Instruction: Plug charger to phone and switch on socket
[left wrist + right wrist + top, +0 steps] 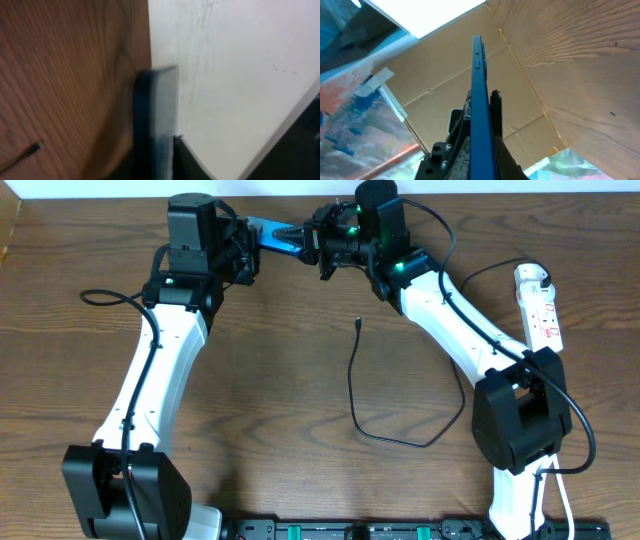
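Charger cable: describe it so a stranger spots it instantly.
On the wooden table, between the left arm and right arm, a thin black charger cable curves to a small connector tip. Unlike the arms' black wires, it lies loose on the wood.

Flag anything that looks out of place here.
The phone is not on the table: it is held up between the left gripper and right gripper near the far edge. The charger lies loose mid-table, its connector tip plugged into nothing. Nothing looks damaged.
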`<move>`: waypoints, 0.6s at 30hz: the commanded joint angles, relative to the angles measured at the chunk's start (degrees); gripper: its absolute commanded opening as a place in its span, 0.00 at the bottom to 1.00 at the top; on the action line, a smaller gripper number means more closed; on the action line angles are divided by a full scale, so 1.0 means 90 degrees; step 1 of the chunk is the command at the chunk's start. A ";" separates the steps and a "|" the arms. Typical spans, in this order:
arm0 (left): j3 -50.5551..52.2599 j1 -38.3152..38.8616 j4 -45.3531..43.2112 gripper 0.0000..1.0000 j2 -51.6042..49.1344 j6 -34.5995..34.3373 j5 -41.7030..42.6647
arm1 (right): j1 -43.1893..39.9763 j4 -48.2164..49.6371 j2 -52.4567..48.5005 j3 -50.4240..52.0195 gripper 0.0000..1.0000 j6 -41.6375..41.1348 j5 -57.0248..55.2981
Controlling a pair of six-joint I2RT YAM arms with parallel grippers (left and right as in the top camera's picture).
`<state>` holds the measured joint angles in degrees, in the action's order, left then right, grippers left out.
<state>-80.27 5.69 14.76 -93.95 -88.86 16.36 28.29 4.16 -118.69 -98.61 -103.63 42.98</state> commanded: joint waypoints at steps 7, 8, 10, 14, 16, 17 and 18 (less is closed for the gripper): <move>-0.0036 -0.0022 -0.0163 0.07 0.0080 0.0019 -0.0039 | 0.0070 0.0284 0.0029 -0.0102 0.01 -0.0126 0.0602; -0.0036 -0.0022 -0.0189 0.07 0.0080 0.0019 -0.0039 | 0.0073 0.0282 0.0029 -0.0102 0.01 -0.0124 0.0614; -0.0036 -0.0022 -0.0253 0.07 0.0080 -0.0012 -0.0012 | 0.0070 0.0277 0.0029 -0.0102 0.04 -0.0090 0.0631; -0.0036 -0.0022 -0.0274 0.07 0.0080 -0.0068 0.0010 | 0.0068 0.0277 0.0029 -0.0102 0.24 0.0075 0.0631; -0.0036 -0.0027 -0.0270 0.07 0.0080 -0.0044 0.0010 | 0.0061 0.0274 0.0029 -0.0102 0.37 0.0199 0.0644; -0.0036 -0.0029 -0.0272 0.07 0.0080 0.0063 0.0010 | 0.0051 0.0274 0.0029 -0.0102 0.43 0.0311 0.0644; -0.0036 -0.0036 -0.0272 0.07 0.0080 0.0206 0.0010 | 0.0039 0.0272 0.0029 -0.0102 0.49 0.0440 0.0646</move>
<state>-80.27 5.63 12.99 -93.97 -89.32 16.19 28.38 6.57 -118.67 -98.61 -103.72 46.50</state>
